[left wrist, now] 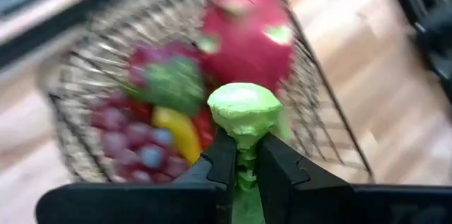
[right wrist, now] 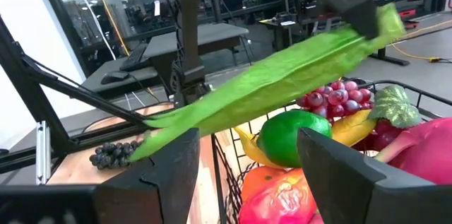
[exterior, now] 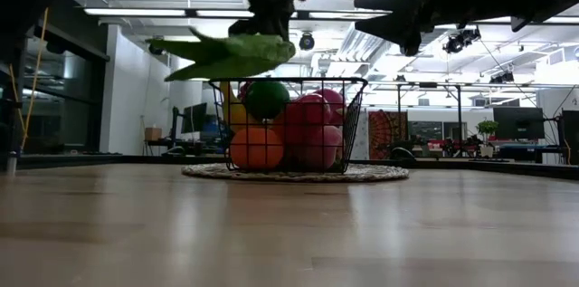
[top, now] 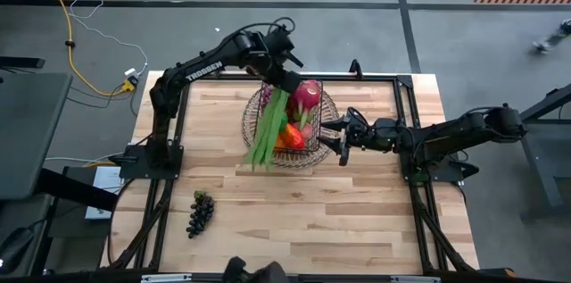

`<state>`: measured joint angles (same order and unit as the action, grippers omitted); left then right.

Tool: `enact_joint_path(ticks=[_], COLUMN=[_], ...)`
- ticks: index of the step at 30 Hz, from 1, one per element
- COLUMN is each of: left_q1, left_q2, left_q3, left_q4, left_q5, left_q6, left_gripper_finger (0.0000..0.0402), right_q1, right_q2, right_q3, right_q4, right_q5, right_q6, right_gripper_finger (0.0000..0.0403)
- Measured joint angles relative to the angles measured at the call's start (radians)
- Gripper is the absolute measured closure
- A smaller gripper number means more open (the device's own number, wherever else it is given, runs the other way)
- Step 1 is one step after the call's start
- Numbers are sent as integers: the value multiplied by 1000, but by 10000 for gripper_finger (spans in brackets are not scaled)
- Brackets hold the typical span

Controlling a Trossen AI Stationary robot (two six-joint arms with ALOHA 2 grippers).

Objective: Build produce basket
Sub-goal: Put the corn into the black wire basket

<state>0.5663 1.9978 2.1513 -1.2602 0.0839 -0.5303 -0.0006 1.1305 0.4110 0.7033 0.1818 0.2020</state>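
Pale wooden tabletop (top: 357, 220), basket (top: 317, 145) at twelve o'clock: left pincer (left wrist: 244, 171) clamps the long green beans (top: 268, 131) above it, apparently to add them, right pincer (top: 342, 137) half-open beside the rim, dark grapes (top: 200, 212) waiting at seven o'clock.

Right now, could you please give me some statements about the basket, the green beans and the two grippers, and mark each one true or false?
1. The left gripper is shut on the green beans. True.
2. The green beans lie flat on the table. False: they hang in the air over the basket, held at one end.
3. The dark grapes are inside the basket. False: they lie on the table, apart from it.
4. The right gripper is open beside the basket, holding nothing. True.
5. The basket stands on a round woven tray. True.
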Motion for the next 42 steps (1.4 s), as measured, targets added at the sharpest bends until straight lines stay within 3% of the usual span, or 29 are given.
enact_joint_path(ticks=[7,20,42], left_q1=[64,101,82], left_q2=[11,10,11], left_q3=[-17,-114,-114], left_q4=[-4,19,66], left_q5=[-70,-72,-74], left_q6=[-16,-12,56], left_gripper_finger=[374,359,216], right_q1=[0,0,0], right_q2=[0,0,0], right_q3=[0,-1,-1], right_q4=[-2,-4,-3], right_q5=[0,0,0], right_q6=[0,-1,-4], right_gripper_finger=[174,174,174])
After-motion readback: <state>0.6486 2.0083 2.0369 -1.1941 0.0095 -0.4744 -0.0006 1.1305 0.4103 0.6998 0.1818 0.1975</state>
